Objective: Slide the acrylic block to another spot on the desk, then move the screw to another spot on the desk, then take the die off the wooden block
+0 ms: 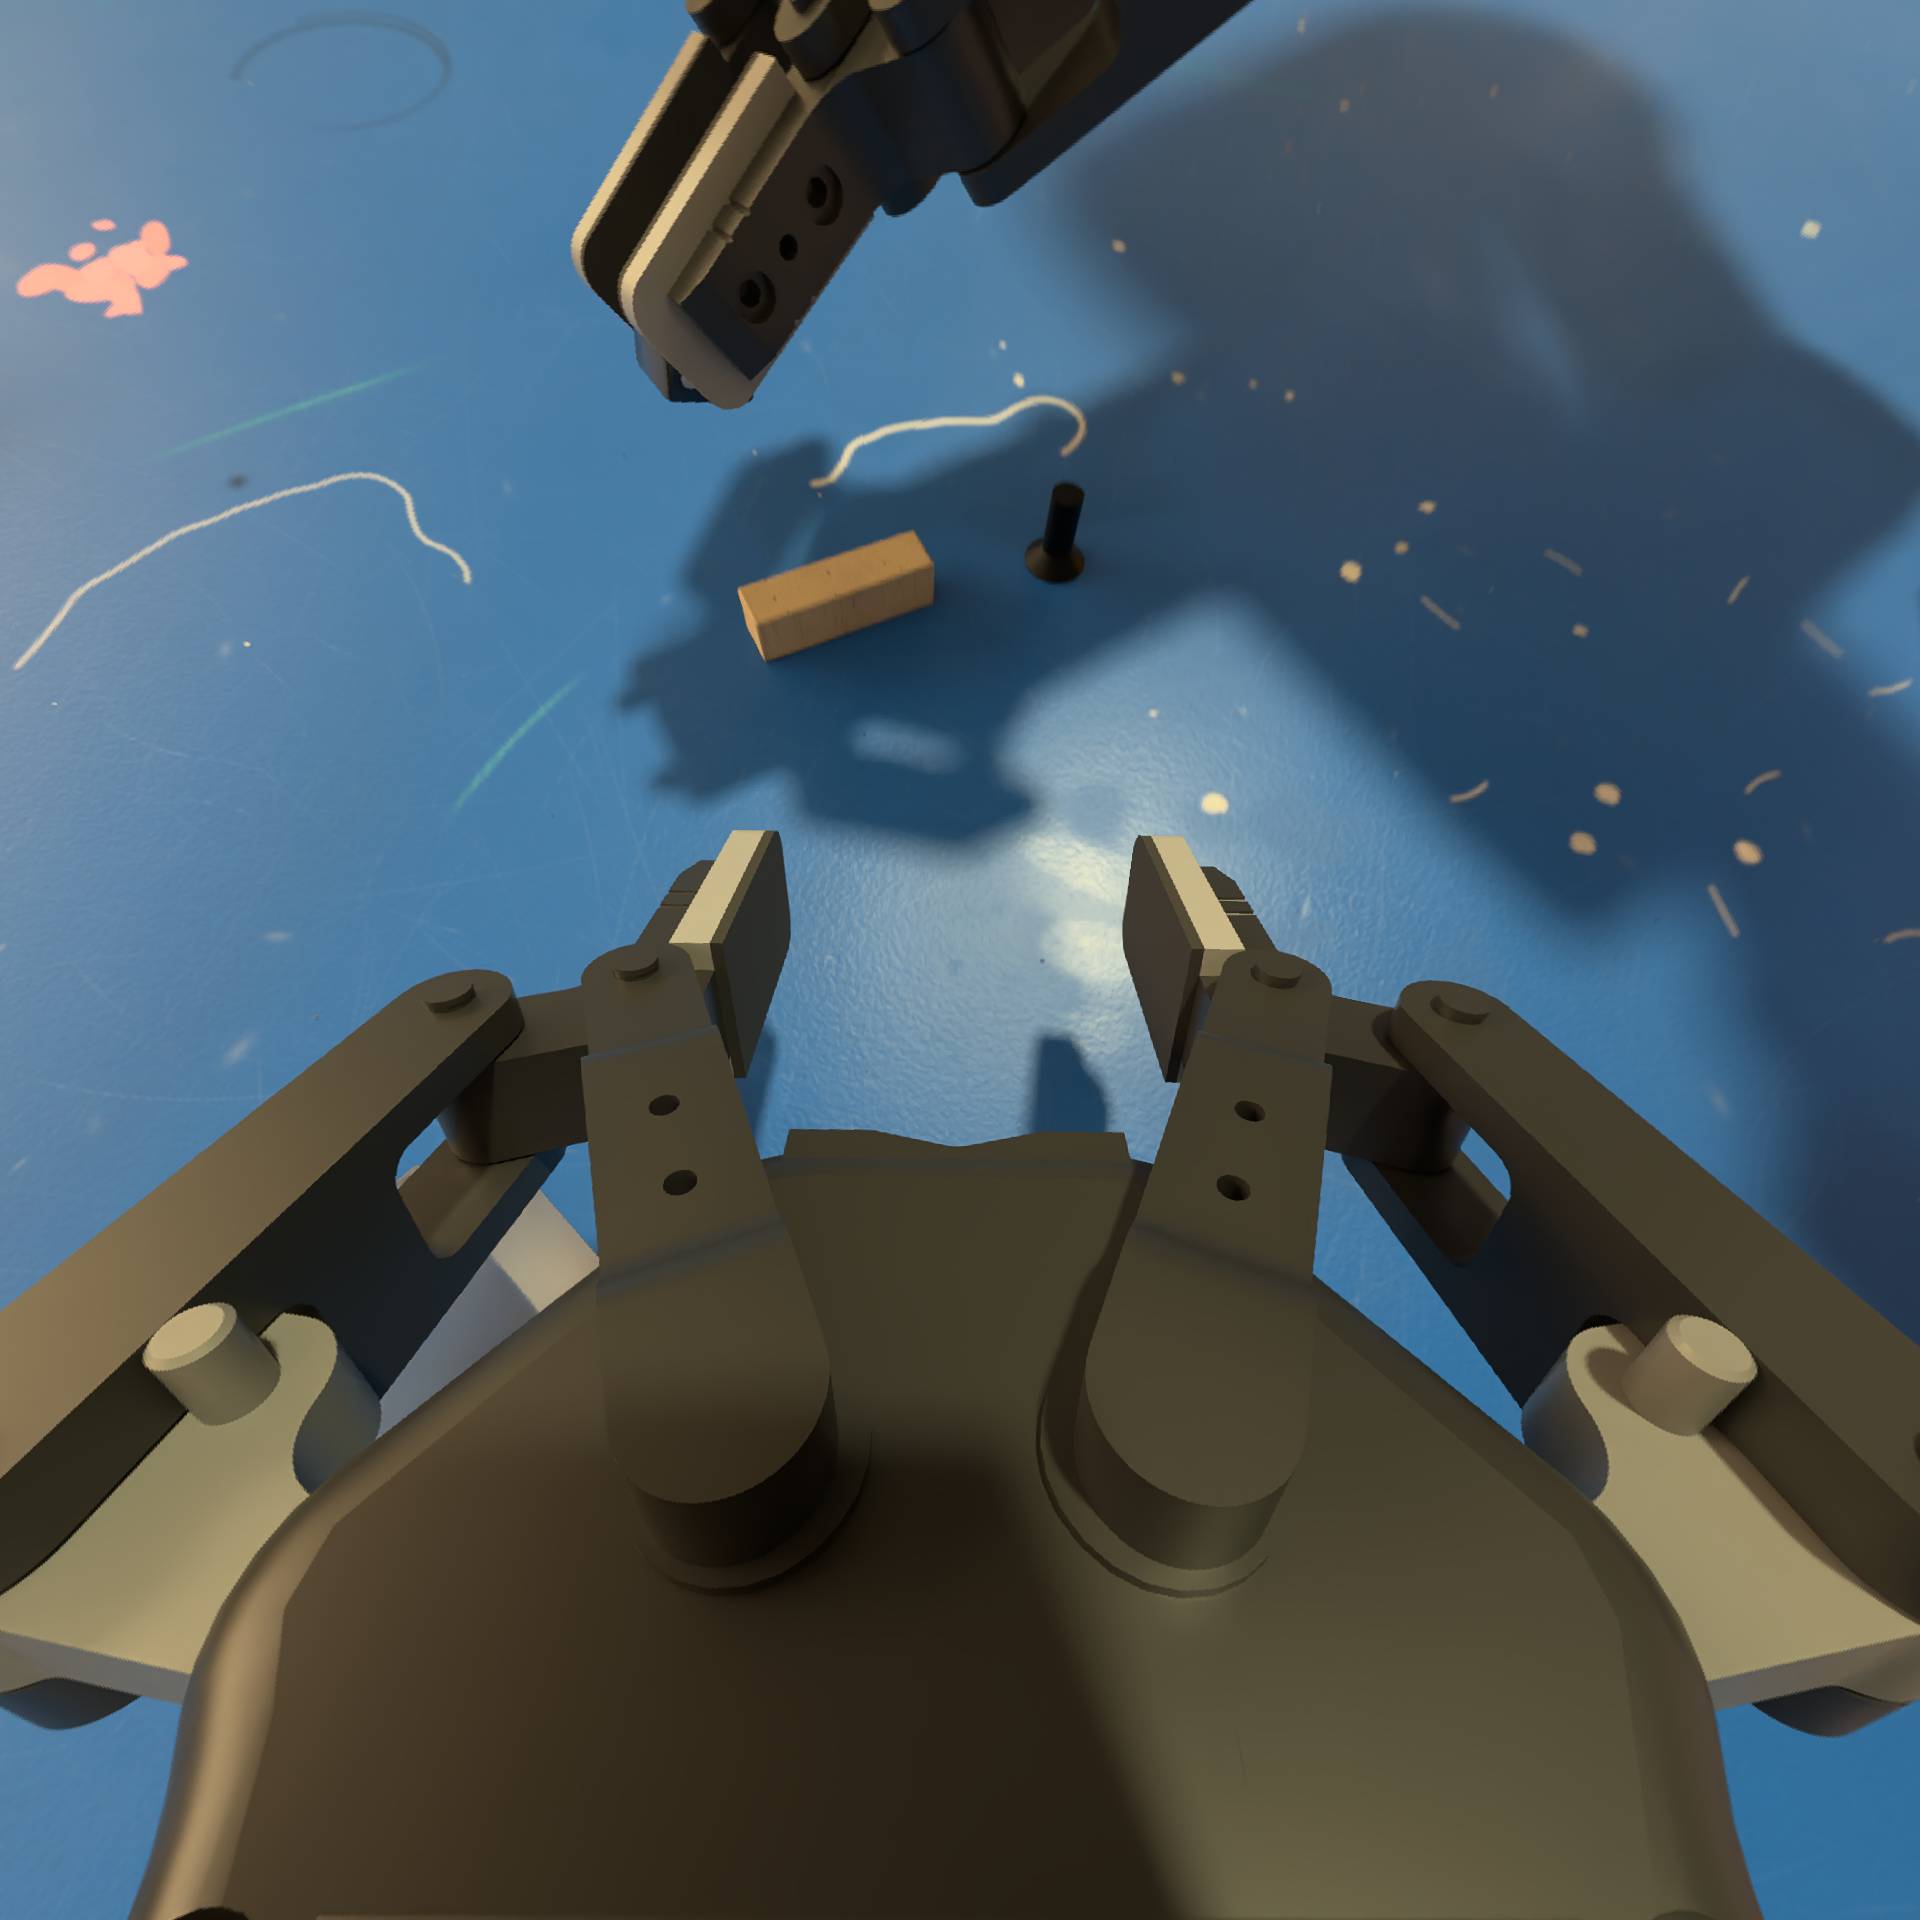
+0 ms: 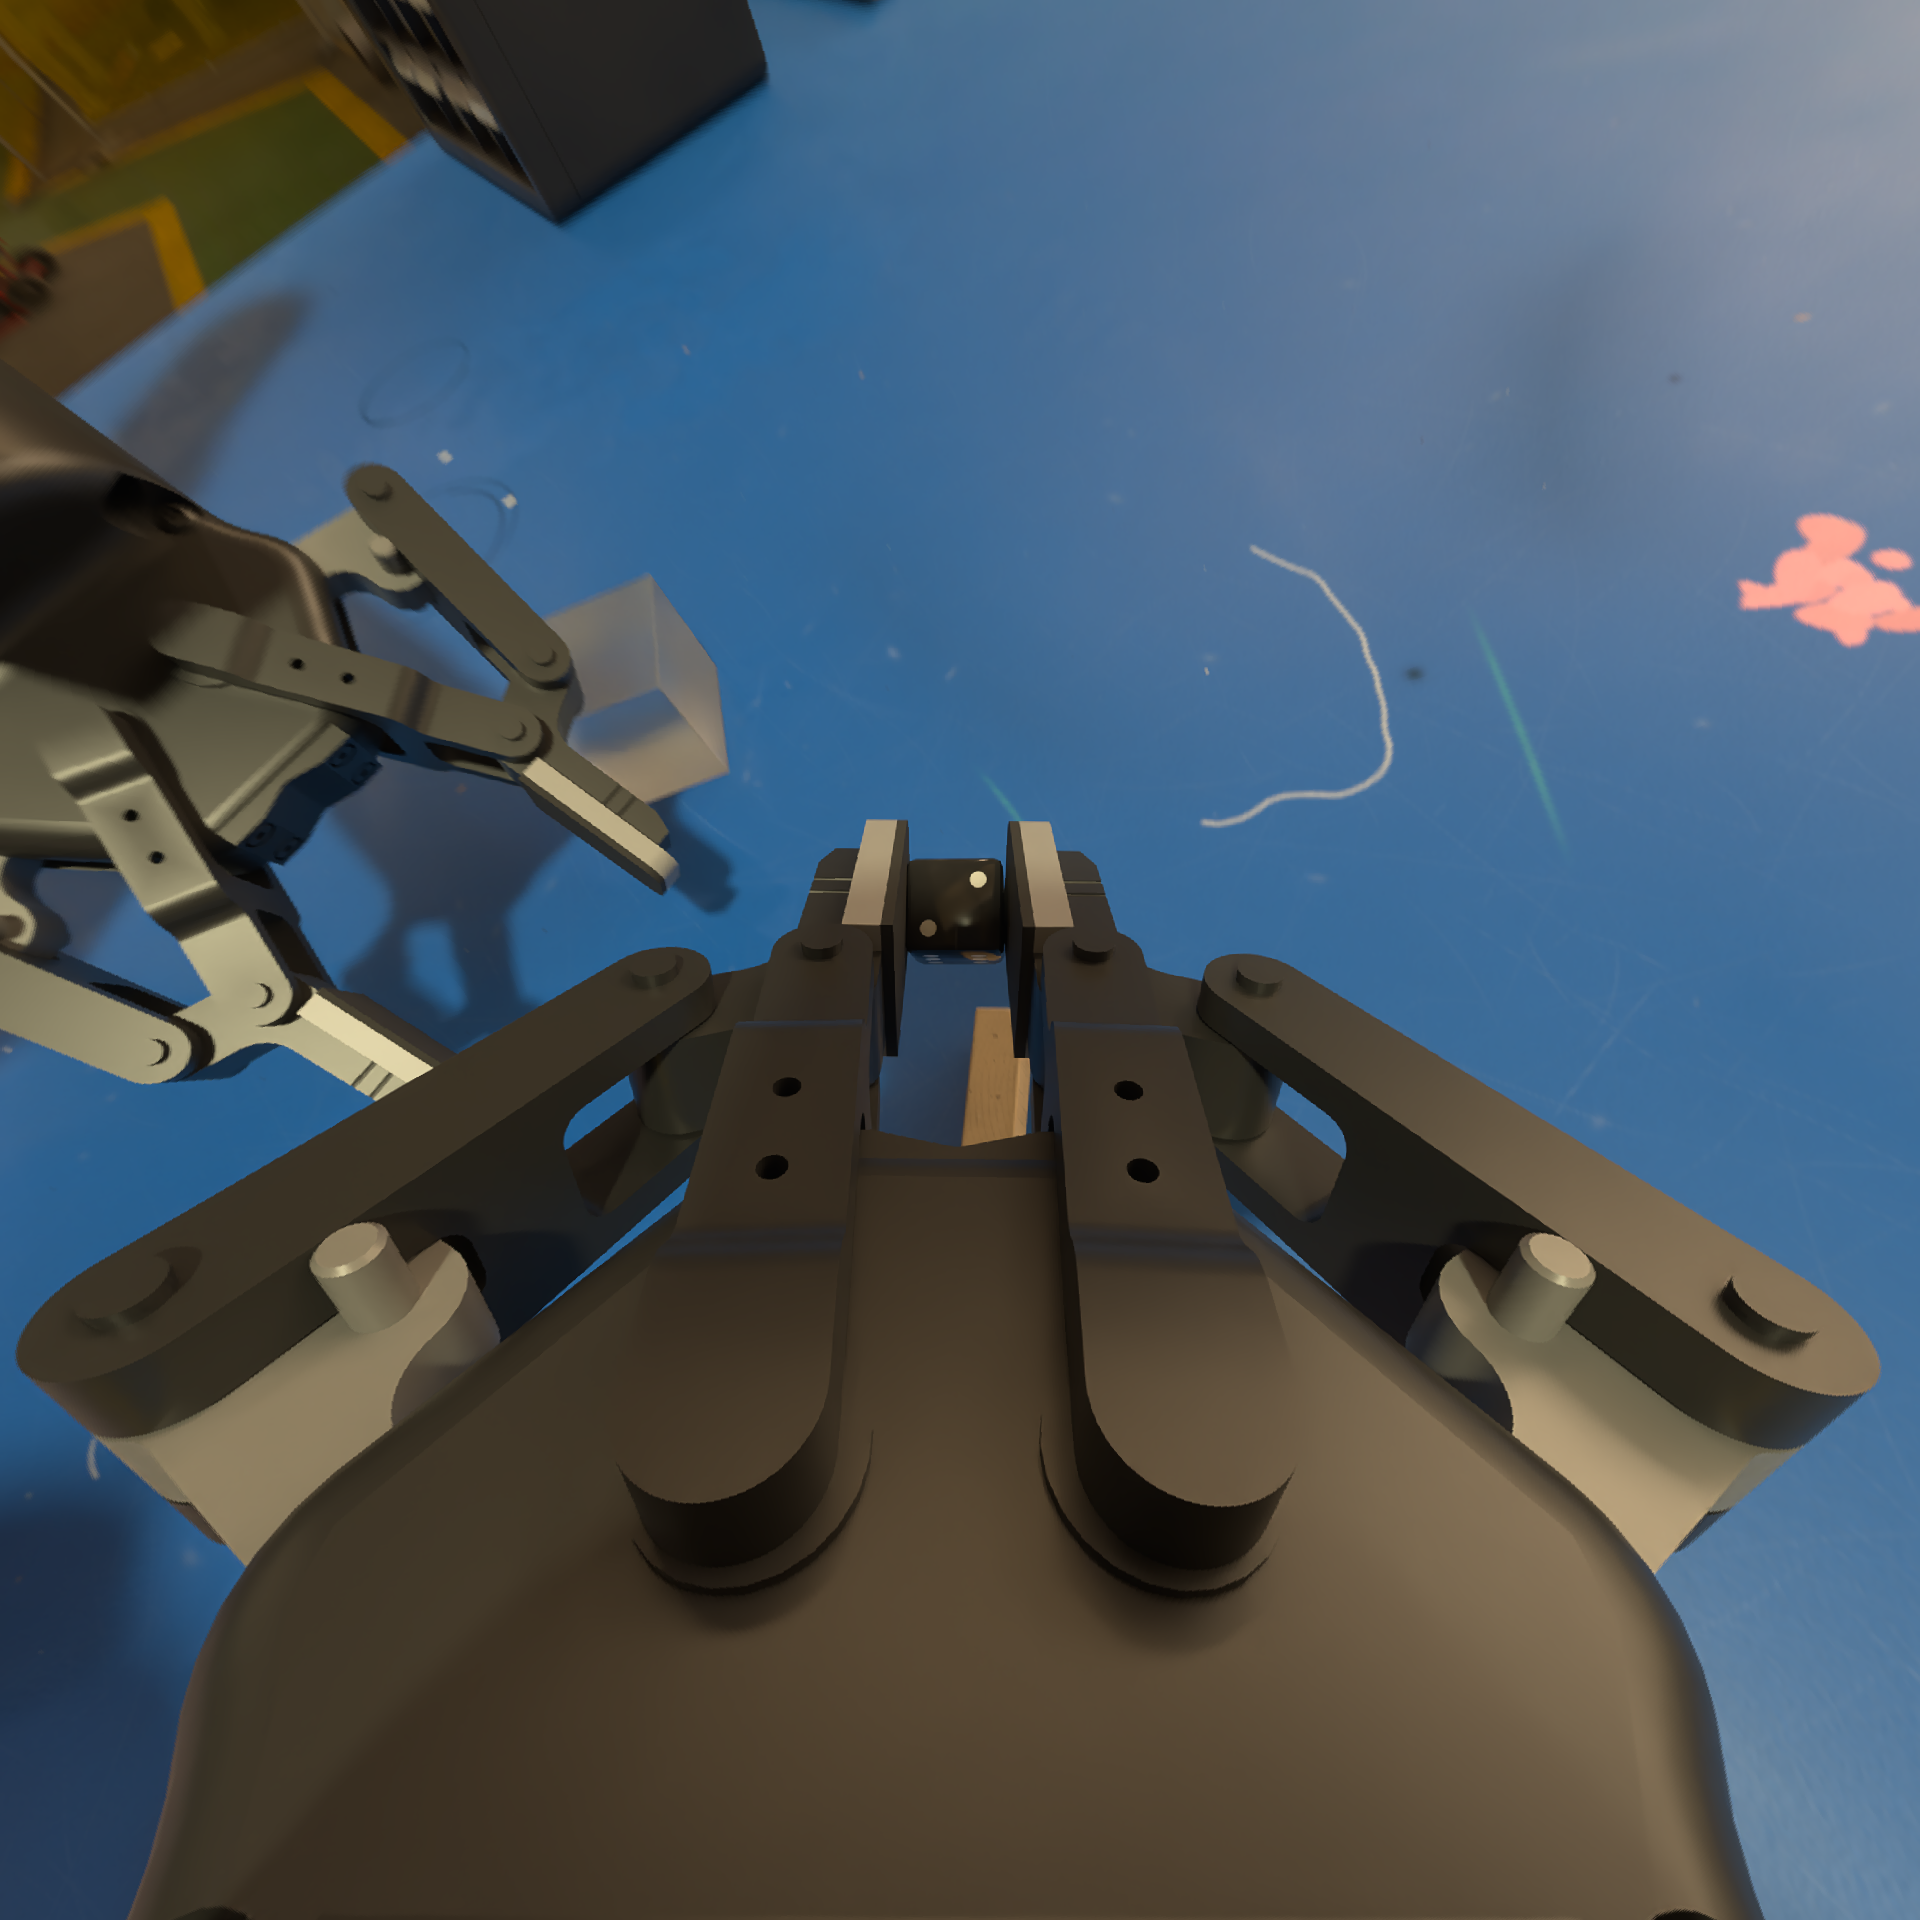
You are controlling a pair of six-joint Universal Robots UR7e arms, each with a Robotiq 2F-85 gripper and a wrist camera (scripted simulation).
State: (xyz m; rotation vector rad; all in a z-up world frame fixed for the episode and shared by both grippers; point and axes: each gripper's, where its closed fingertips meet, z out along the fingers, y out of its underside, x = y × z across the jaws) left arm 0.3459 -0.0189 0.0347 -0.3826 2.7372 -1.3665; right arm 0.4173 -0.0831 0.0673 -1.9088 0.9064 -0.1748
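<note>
My right gripper is shut on a black die with white pips, held above the desk. Below it a strip of the wooden block shows between my fingers. In the left wrist view the wooden block lies bare on the blue desk, with a black screw standing head-down just to its right. The right gripper hangs above and behind the block there. My left gripper is open and empty over the desk. The clear acrylic block sits behind the left gripper in the right wrist view.
A dark box stands at the far edge of the desk, with the floor beyond the desk's edge. White string pieces, a pink paint spot and scattered specks mark the blue surface.
</note>
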